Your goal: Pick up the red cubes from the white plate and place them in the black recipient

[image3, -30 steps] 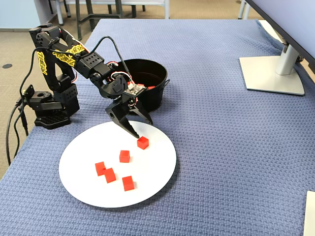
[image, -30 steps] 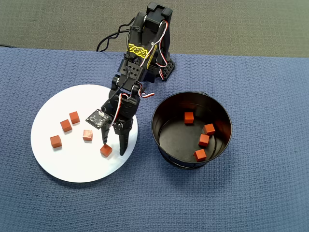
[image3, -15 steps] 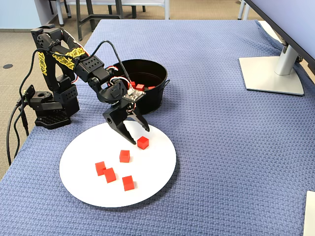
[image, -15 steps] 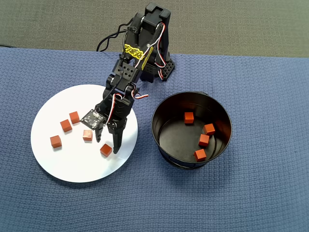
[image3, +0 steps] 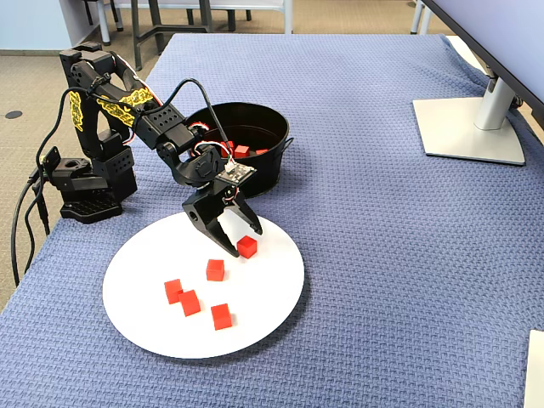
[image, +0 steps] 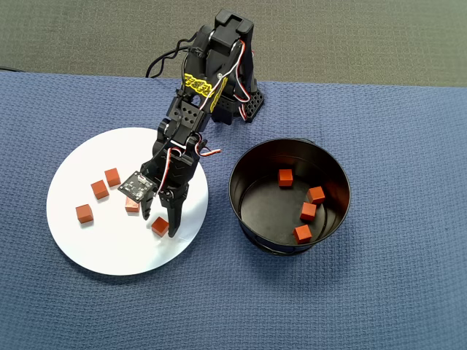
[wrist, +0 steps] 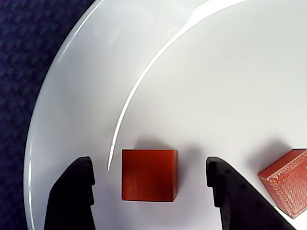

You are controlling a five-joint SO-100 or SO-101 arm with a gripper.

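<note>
Gripper (wrist: 149, 184) has swung over and dropped, jaws spread wide, now straddling a cube (wrist: 149, 175) on the plate (wrist: 216, 72); grasp looks imminent.

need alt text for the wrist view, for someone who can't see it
Seen from the wrist, the open tool straddles a red cube lying on the white plate, one black finger on each side and neither touching it. Another red cube sits at the right edge, and dark blue cloth shows upper left.
</note>
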